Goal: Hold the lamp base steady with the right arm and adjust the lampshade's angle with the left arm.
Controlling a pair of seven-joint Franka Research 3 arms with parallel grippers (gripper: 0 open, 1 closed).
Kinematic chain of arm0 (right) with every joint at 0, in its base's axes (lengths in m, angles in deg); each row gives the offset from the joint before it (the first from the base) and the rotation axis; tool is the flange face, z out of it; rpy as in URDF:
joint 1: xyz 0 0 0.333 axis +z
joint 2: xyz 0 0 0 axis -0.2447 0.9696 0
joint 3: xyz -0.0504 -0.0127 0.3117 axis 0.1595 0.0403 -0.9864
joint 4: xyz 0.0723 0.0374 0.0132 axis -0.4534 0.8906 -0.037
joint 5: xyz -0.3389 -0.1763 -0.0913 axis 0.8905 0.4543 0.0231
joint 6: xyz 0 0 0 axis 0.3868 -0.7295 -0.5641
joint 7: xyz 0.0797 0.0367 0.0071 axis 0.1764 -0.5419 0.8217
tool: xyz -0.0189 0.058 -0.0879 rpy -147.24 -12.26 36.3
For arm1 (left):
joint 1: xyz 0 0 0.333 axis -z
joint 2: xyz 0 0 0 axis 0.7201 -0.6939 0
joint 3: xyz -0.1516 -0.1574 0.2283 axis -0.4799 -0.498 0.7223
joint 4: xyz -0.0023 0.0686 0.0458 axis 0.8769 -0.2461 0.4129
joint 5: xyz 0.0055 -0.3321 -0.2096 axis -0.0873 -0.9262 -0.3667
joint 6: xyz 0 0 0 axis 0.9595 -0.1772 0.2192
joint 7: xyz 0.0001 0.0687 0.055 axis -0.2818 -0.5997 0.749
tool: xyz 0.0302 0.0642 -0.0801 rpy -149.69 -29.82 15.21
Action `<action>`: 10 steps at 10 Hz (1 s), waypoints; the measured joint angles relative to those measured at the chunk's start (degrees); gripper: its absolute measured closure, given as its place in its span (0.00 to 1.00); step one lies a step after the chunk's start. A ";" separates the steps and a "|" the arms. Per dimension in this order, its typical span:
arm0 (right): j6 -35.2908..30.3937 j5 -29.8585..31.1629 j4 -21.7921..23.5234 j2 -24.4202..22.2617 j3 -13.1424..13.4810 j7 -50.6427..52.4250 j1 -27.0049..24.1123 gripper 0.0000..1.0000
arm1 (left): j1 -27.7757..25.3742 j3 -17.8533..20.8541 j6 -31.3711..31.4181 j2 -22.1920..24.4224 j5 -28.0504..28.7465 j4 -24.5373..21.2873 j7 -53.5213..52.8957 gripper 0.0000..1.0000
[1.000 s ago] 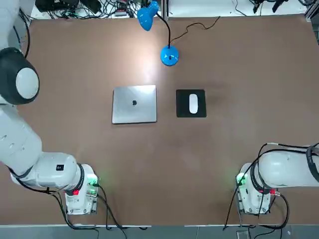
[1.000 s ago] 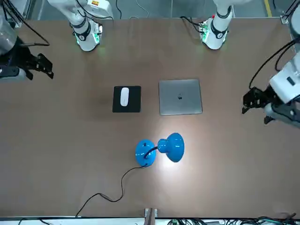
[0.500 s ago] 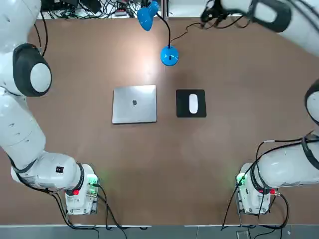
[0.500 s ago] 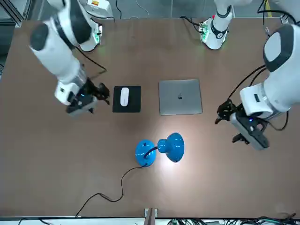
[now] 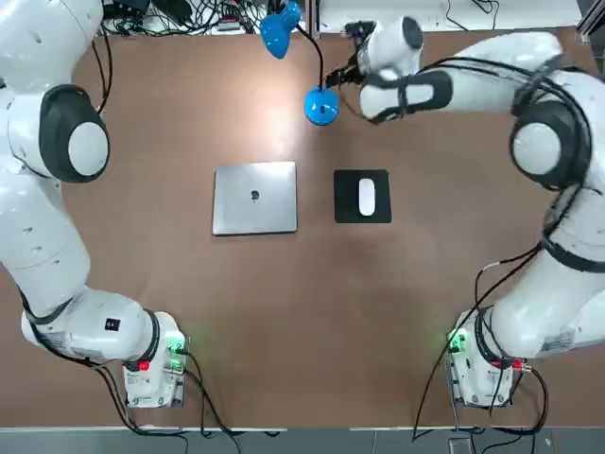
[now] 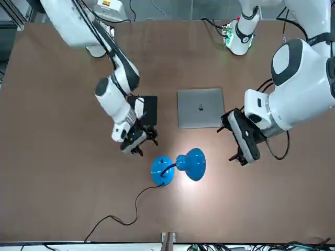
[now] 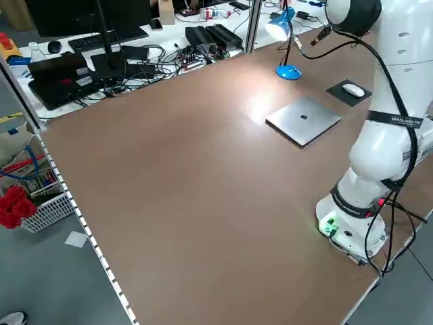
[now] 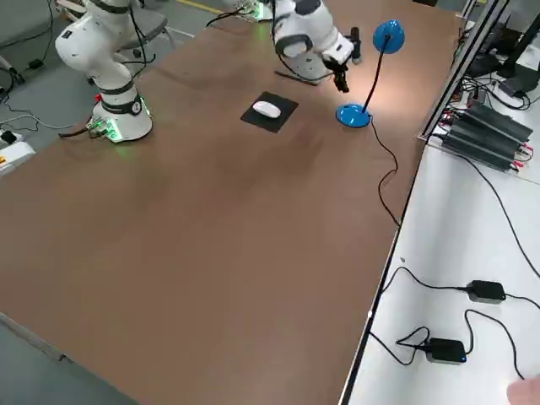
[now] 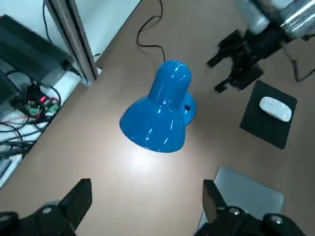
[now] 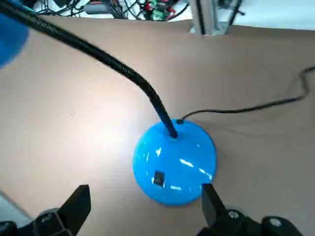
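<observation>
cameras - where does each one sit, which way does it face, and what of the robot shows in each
Top: overhead, looking down; both arms and bases, right gripper by the round glossy blue lamp base.
Front: across the table, facing the robot; both open grippers flank the bright blue cone lampshade.
Left side: raised, diagonal; left arm and base.
Right side: raised, diagonal; right arm.
Left wrist: over the lampshade; own fingers.
Right wrist: over the lamp base; own fingers.
Shared: top and front both show the grey closed laptop and white mouse.

Lamp base [image 5: 321, 106] sits at bench [image 5: 142, 236] far edge; laptop [image 5: 255, 197] & mouse [image 5: 367, 197] nearer robot, mouse to the right.
</observation>
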 joint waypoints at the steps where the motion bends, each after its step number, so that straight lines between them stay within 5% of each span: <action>1: 0.45 1.75 -3.46 3.85 0.01 0.05 0.66 0.01 | -0.01 -0.28 0.47 -0.50 -0.68 0.01 -2.69 0.01; 6: 0.48 7.38 -18.09 15.62 2.53 0.34 4.36 0.04 | 0.12 -5.47 7.84 -4.99 -2.86 0.12 -22.89 0.01; 10: 0.50 8.42 -25.96 21.96 5.01 0.60 7.31 0.12 | 0.12 -8.00 8.09 -6.82 -2.86 0.17 -27.83 0.01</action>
